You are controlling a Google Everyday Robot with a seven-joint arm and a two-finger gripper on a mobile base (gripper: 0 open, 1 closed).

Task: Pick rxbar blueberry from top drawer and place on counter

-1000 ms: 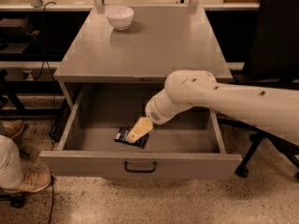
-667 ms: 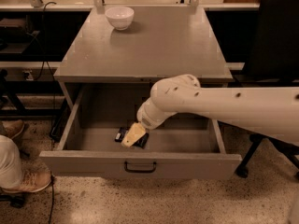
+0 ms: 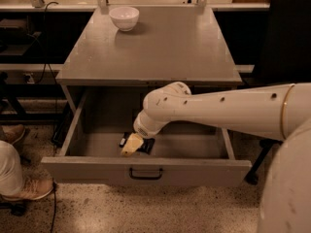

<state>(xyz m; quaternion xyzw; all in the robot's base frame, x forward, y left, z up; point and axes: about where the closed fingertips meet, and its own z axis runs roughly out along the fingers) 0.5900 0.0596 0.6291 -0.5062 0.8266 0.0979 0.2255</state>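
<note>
The top drawer [image 3: 146,171] is pulled open below the grey counter [image 3: 165,47]. The rxbar blueberry [image 3: 145,145], a dark flat bar, lies on the drawer floor near the front, left of centre. My gripper [image 3: 131,145] reaches down into the drawer from the right on a white arm. Its yellowish fingertips sit on or just above the bar's left part and hide some of it.
A white bowl [image 3: 124,17] stands at the counter's back left. A person's leg and shoe [image 3: 19,186] are on the floor at the left. A dark chair [image 3: 286,38] stands at the right. Shelving and cables are behind the cabinet.
My arm has moved left and down into the drawer. The gripper has gone from over the bar's right part to over its left part. The bar has not moved.
</note>
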